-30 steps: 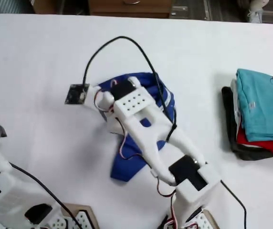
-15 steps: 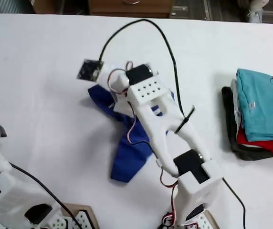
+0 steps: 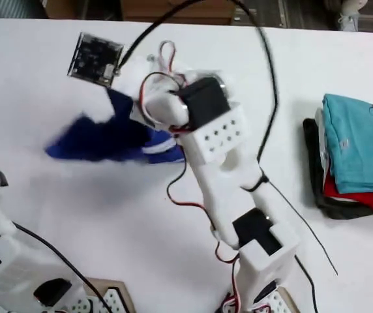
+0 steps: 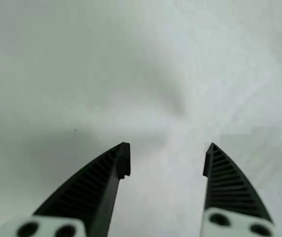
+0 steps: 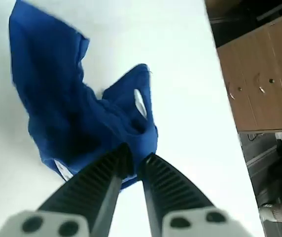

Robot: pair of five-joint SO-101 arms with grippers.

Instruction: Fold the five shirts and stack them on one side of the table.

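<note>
At the left side of the table, the left arm is seen low by the near edge. The left gripper is held spread over bare white surface, with nothing between its fingers. Toward the middle, the blue shirt is drawn out in a crumpled band. Its long axis runs across the table from a loose end at the left to a pinched end at the right, where cloth is clamped in the right gripper. The loose end is judged nearer to the left arm. Bare room is left beside and in front of the shirt. At the right edge, well apart, the stack of folded shirts is found, teal on top.
</note>
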